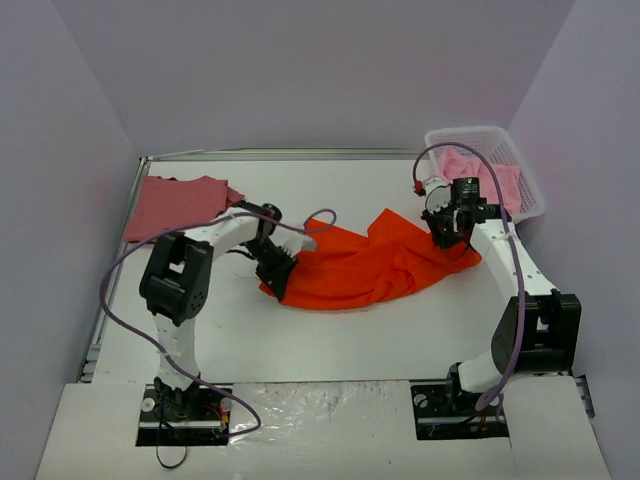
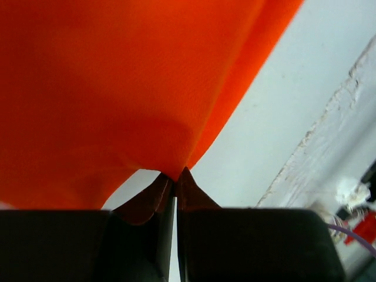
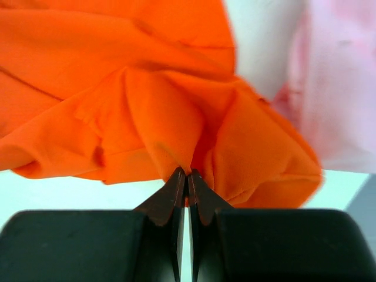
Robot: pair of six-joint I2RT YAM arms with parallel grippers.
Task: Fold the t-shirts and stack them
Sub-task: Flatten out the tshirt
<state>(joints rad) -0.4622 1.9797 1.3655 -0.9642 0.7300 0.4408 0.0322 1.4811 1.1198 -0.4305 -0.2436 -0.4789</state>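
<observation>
In the top view, the left arm rises from its base at the near edge, bends at a high elbow and reaches toward the middle of the table [image 1: 330, 340]. The left gripper [image 1: 280, 283] is tipped down onto the near-left edge of the orange-red t-shirt [image 1: 370, 265]. The right arm stands up from its base and leans forward and inward. The right gripper [image 1: 446, 238] sits on the far-right end of the same shirt, which lies crumpled and stretched across the table between the two grippers. A folded dusty rose-red t-shirt [image 1: 175, 205] lies flat well behind and to the left of the left gripper. Just behind and to the right of the right gripper, light pink t-shirts [image 1: 480, 170] lie in a white lattice basket [image 1: 525, 165].

In the left wrist view, the left gripper [image 2: 174, 176] has its brown fingertips [image 2: 147, 200] pressed together on a corner of the orange-red t-shirt [image 2: 106, 88]. The cloth fans out ahead of them. The pale table [image 2: 264, 135] shows to the right.

In the right wrist view, the right gripper [image 3: 188, 175] is likewise pinched tight on a bunched fold of the orange-red t-shirt [image 3: 147, 106], which is heaped directly ahead of the tips. Blurred light pink cloth [image 3: 346, 88] shows beyond it to the right.
</observation>
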